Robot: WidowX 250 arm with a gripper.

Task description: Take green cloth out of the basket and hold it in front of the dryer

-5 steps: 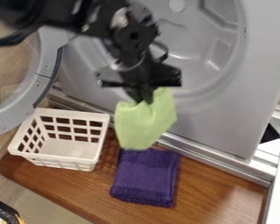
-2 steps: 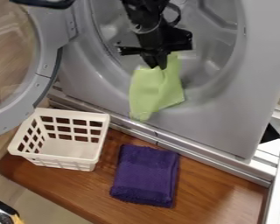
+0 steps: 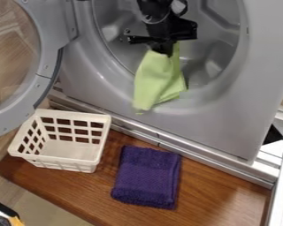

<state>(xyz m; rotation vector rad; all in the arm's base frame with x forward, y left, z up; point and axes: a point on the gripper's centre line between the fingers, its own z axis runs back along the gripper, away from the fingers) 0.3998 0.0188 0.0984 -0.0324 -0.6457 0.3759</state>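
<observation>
The black gripper hangs at the upper middle, before the round opening of the grey dryer. It is shut on the top of the green cloth, which dangles below it across the lower part of the opening's rim. Nothing lies in the white basket, which stands at the lower left on the wooden surface, well below and left of the gripper.
A folded purple towel lies on the wooden board to the right of the basket. The open dryer door stands at the left. A metal rail runs along the dryer's bottom edge.
The gripper has moved up and to the right, away from the camera toward the dryer opening, carrying the green cloth. The basket and purple towel have stayed in place.
</observation>
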